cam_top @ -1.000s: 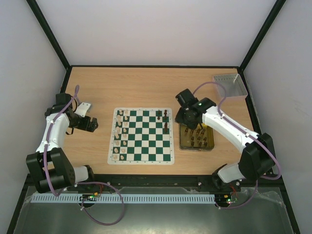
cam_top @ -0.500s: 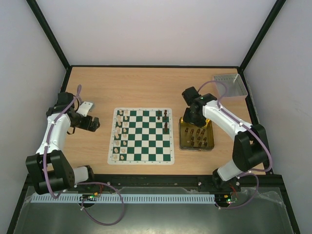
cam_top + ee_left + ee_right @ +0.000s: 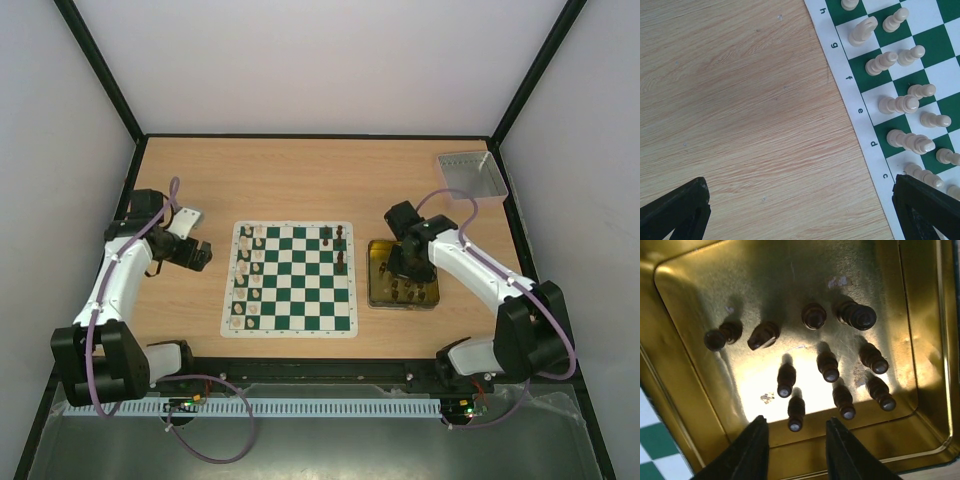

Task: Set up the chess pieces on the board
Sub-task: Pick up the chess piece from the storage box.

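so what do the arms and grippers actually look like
Both the left arm and right arm have white links with black joints and a thin lilac cable looping along each. The left gripper and right gripper have plain black wedge-shaped fingers.

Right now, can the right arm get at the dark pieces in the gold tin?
Probably yes: the right arm holds its jaws open directly over the gold tin, dark pieces standing uncovered below.

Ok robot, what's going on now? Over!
Right gripper open over gold tin, dark pieces inside. Left gripper open, empty, beside board. Nothing blocking.
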Motion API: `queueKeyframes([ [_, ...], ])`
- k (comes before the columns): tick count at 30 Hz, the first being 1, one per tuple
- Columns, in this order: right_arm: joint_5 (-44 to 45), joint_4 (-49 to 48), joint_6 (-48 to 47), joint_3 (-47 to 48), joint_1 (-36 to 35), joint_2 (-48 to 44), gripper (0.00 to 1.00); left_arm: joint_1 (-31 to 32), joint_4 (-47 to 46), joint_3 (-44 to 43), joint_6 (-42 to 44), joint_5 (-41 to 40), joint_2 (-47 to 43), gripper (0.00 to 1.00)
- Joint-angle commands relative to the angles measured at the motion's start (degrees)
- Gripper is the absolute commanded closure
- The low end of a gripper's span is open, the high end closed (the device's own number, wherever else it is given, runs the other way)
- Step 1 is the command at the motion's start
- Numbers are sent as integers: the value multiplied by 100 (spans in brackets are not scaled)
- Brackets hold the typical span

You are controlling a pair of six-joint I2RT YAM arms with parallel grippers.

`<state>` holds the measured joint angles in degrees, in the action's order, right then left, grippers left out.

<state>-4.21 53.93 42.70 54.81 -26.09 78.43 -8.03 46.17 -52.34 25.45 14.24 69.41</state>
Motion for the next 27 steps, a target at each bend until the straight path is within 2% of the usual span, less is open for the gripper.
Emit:
queueKeyframes([
  [1, -32, 17, -79, -132, 16, -14, 65, 63, 28, 32, -66, -97, -59, 1],
  [4, -90, -63, -143, -125, 16, 93, 61, 89, 40, 7, -83, -123, -55, 1],
  [8, -162, -215, -173, -181, 16, 188, 61, 107, 67, 12, -102, -154, -72, 1],
  [27, -355, -762, -244, -480, 16, 637, 71, 135, 52, 117, -132, -211, -125, 1],
])
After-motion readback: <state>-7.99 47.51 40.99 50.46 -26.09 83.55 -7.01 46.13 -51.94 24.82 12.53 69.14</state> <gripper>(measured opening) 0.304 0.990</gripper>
